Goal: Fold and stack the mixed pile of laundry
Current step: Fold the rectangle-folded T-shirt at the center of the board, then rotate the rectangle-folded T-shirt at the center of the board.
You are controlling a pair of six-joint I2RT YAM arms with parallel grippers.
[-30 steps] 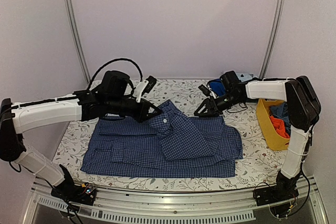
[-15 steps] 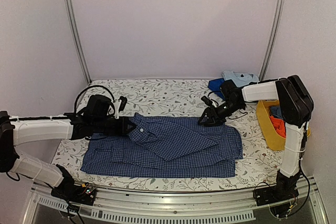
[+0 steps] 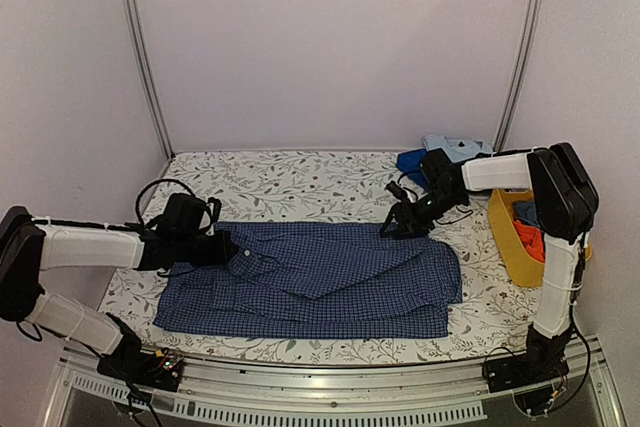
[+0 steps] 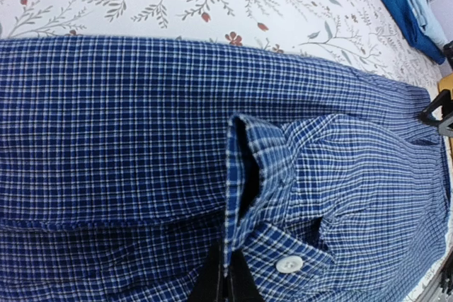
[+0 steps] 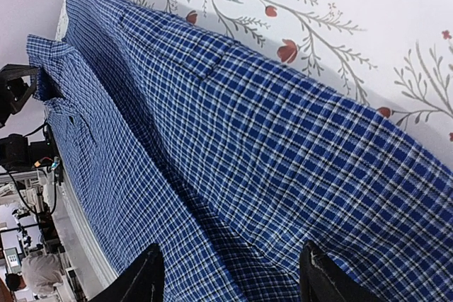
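Left tool is pinched shut on the sleeve cuff of the blue check shirt, laid flat on the desk, right tool spread empty over its far-right edge; we reckon we're mid-fold, & next needs cuff let go, then fresh edge grips.

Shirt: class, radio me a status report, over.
Left gripper shut on shirt cuff. Right gripper open over shirt's far edge. Shirt part-folded, flat. Nothing blocking.
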